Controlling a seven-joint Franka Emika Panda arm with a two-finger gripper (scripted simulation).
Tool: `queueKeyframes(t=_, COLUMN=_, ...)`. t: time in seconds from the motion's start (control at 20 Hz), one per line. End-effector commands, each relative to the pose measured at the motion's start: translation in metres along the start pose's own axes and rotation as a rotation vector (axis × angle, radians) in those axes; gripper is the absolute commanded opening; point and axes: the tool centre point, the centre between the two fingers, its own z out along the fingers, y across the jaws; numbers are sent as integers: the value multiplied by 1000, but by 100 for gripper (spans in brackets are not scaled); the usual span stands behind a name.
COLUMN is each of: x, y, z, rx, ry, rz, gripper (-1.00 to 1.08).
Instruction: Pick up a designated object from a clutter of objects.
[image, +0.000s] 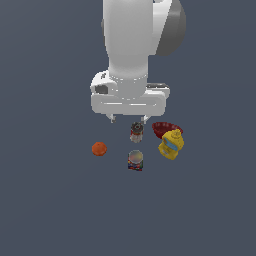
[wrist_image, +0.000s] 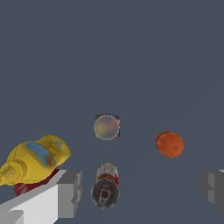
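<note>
Closest to me in the exterior view sits the short can with the silvery top, the one I am after, standing upright on the dark floor with its blue-and-red label showing below the round lid. From the wrist view I see that same can from above, apart from everything else. Farther back, just behind it, stands the small container with the dark top, its red-and-white label visible; in the wrist view it lies between the two grey fingers, though well below them and not touched. On the exterior view's left, well apart from both cans, rests the orange ball, also clear in the wrist view. On the exterior view's right, the yellow bottle leans tilted against the near edge of the dark red bowl; from the wrist camera the bottle covers most of the bowl, leaving only a red sliver. My gripper hangs above the far side of the clutter, roughly over the dark-topped container, with its fingers spread wide and nothing between them. The white arm rises straight up behind it, filling the far part of the exterior view.
</note>
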Motion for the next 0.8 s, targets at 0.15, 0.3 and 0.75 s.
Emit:
queueKeyframes(t=0.15, x=10, y=-10, z=55, rx=-2, ry=-13, rz=15, gripper=100)
queueKeyframes(t=0.3, x=13, y=-17, z=93, rx=-3, ry=-20, rz=24, gripper=100)
queueKeyframes(t=0.75, x=11, y=-30, z=170, rx=-6, ry=-36, rz=44, gripper=100)
